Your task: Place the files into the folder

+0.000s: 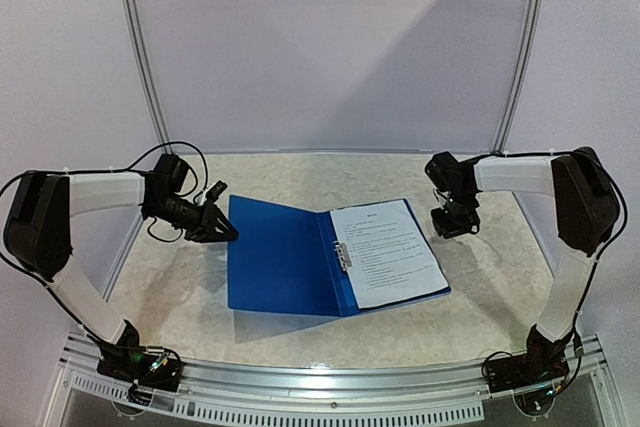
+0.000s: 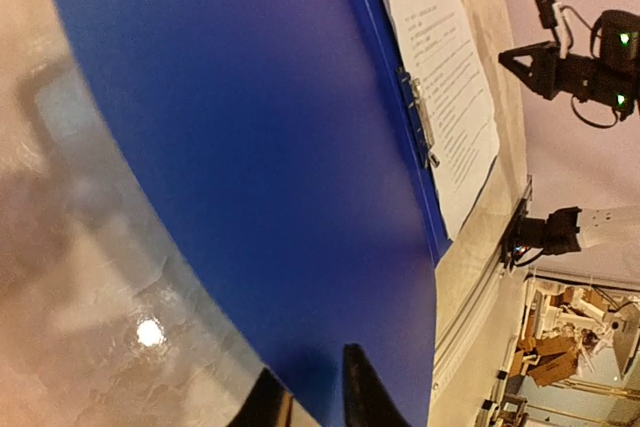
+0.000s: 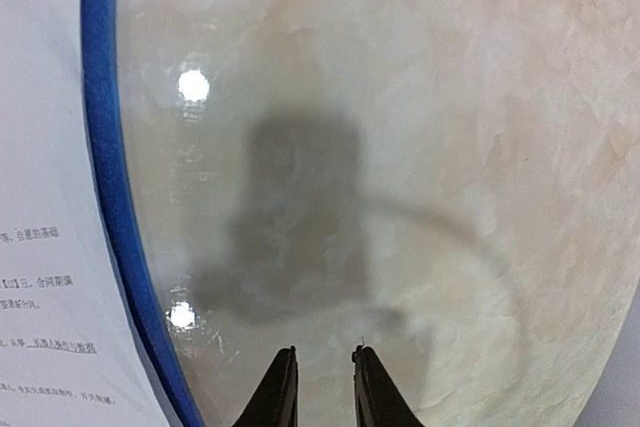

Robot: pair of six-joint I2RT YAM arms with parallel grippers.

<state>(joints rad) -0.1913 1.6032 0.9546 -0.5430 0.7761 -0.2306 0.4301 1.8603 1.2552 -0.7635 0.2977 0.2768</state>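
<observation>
The files [image 1: 390, 252] already lie in the right half of the open folder [image 1: 280, 257], beside its metal clip [image 1: 343, 255] — only closing remains. Our left claw [image 1: 232, 232] sits at the left cover's edge, fingers barely parted; whether it grips we cannot tell. The right claw [image 3: 322, 357] hangs slightly open and empty over the counter [image 3: 450, 147]. Next, we judge, that cover must swing rightward over the sheets.

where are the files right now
In the top view the files lie in the open folder, on its right half beside the metal clip at the spine, with the right end effector just off their far right corner.
</observation>
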